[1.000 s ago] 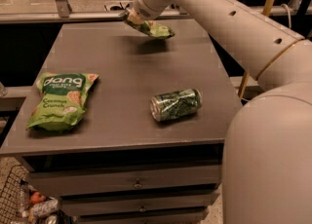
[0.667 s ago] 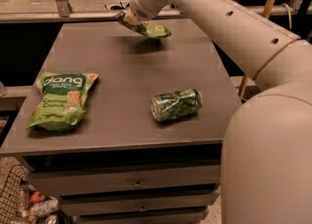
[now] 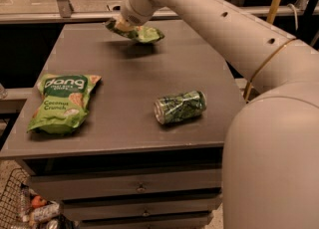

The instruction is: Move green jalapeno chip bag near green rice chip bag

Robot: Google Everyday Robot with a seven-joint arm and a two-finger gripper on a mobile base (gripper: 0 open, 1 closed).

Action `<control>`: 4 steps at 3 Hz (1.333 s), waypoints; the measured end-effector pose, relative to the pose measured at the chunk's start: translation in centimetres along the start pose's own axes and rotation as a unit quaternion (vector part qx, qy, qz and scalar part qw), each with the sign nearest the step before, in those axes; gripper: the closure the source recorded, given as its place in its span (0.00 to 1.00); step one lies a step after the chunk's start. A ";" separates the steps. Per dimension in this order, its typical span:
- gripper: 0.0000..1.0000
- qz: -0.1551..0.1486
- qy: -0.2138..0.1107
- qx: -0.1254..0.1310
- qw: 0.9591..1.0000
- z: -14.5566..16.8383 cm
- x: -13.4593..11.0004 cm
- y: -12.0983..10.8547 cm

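Pickup's done: end effector (image 3: 121, 24) gripping the jalapeno bag (image 3: 143, 34), lifted off the desk (image 3: 149, 73) up top; carrying it down-left to the rice bag (image 3: 62, 101) is left

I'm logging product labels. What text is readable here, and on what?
"dang": dark band on the green rice chip bag.
"Coconut Crunch": same bag, lower down.
Small line under "dang": too small to read.
Print on the green jalapeno chip bag, held by the gripper over the far side of the table: unreadable.
Print on the green can, lying on its side: unreadable.
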State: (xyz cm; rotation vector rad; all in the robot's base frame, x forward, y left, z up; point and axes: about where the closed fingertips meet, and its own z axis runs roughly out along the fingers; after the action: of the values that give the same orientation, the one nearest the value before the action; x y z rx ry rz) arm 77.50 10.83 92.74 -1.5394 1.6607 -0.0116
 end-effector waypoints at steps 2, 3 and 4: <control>1.00 -0.138 -0.063 -0.068 0.986 -0.2 -9.4 8.6; 1.00 -0.182 -0.093 -0.082 0.975 -1.7 -12.6 11.1; 1.00 -0.193 -0.110 -0.099 0.970 -2.8 -13.3 12.5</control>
State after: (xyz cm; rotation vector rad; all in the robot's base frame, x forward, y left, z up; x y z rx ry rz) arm 64.11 23.33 95.34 -1.9221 1.1979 0.1171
